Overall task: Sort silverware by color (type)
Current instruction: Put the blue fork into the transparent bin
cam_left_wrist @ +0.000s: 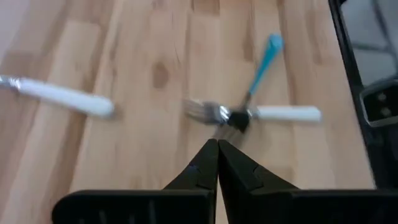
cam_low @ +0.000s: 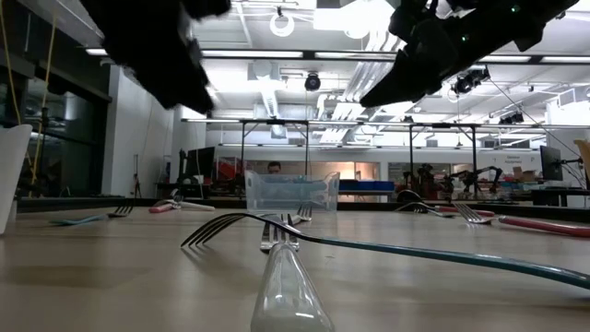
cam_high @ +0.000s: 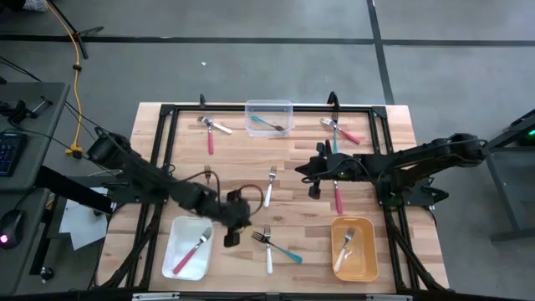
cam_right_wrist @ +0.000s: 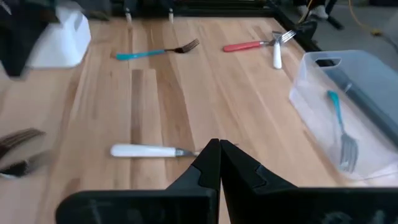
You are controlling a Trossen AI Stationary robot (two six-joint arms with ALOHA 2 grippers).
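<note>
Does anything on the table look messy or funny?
Yes. Near the front edge a white fork and a teal fork lie crossed on each other, between the white bin and the orange bin. At the back, two more pairs lie crossed. Several forks are still loose on the table, not in bins.

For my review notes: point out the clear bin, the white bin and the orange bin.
clear bin (cam_high: 269, 107): high view, far rim.
white bin (cam_high: 177, 231): high view, bare floor.
orange bin (cam_high: 365, 266): high view, bare floor.
</note>
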